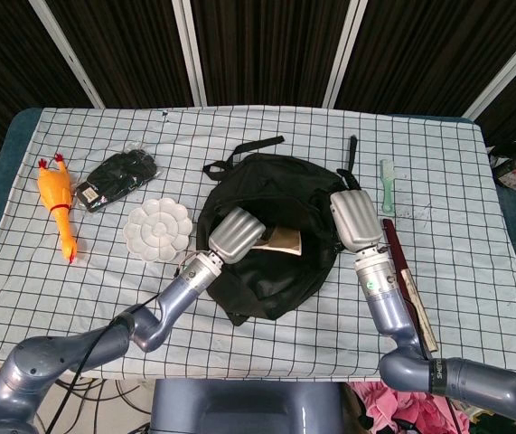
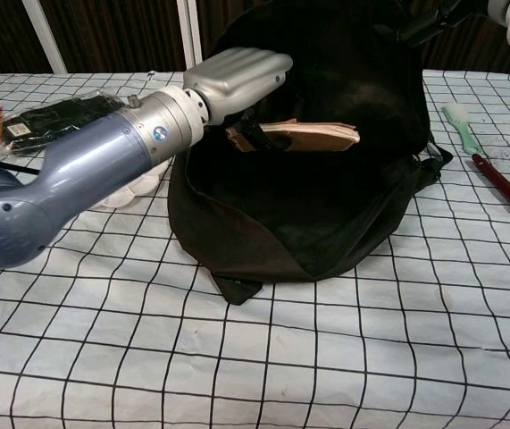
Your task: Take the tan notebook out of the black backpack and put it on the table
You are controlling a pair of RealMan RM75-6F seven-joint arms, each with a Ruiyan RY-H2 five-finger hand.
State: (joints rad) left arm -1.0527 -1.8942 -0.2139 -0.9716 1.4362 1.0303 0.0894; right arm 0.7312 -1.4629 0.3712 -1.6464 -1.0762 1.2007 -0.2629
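Tan notebook (image 2: 313, 136), seemingly light and flexible, is pinched at one edge by the left hand (image 2: 235, 73) inside the black backpack (image 2: 344, 223); the right hand's (image 1: 357, 220) grip cannot be told.

One backpack (image 1: 271, 194), one notebook (image 1: 285, 240), two hands (image 1: 233, 232).

The light falls evenly from above, bright and white, so the checked cloth on the desk (image 1: 267, 127) reads crisply with only soft, short shadows. The black backpack (image 1: 276, 194) swallows the light; its inside is close to solid black in the head view, with little fold detail. From the chest view the left hand (image 2: 237, 73) and its forearm catch smooth highlights on the grey shell, and the forearm nearest the lens looks swollen and slightly soft. Behind the desk the dark panels stay dim. Grid lines bend slightly toward the edges of the chest view.
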